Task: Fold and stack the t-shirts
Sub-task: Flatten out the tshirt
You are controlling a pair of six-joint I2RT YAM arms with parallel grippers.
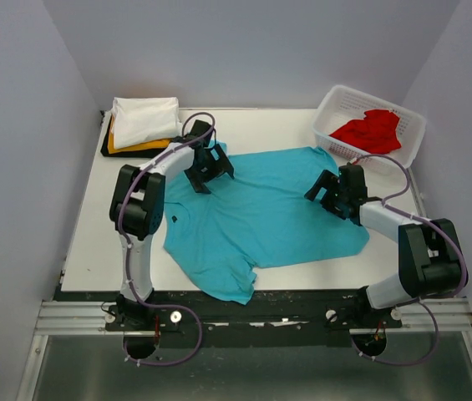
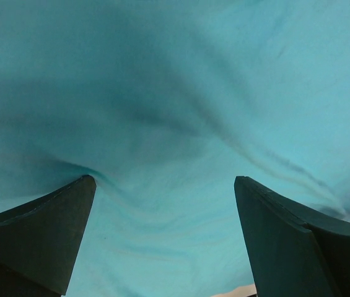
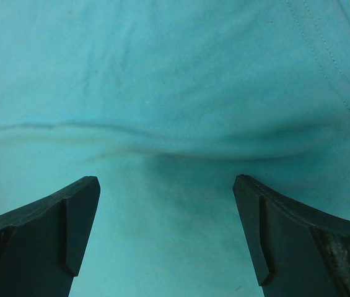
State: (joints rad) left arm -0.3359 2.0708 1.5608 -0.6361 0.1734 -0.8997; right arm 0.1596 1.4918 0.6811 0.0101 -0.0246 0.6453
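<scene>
A teal t-shirt (image 1: 261, 219) lies spread flat on the white table, slightly wrinkled, with one sleeve hanging towards the front edge. My left gripper (image 1: 211, 176) stands open over its back left part. In the left wrist view the teal cloth (image 2: 175, 93) fills the frame, and both fingers (image 2: 44, 229) rest wide apart on or just above it. My right gripper (image 1: 326, 199) is open over the shirt's right side, and the cloth (image 3: 168, 80) is creased near its fingertips (image 3: 292, 235). A folded white shirt (image 1: 144, 118) tops yellow-orange (image 1: 135, 147) and black (image 1: 107, 150) ones at the back left. A red shirt (image 1: 373, 130) lies crumpled in the basket.
A white plastic lattice basket (image 1: 333, 102) stands at the back right corner, turned at an angle. Grey walls close in the table on three sides. Bare white table (image 1: 106, 242) shows left of the teal shirt and along the back edge.
</scene>
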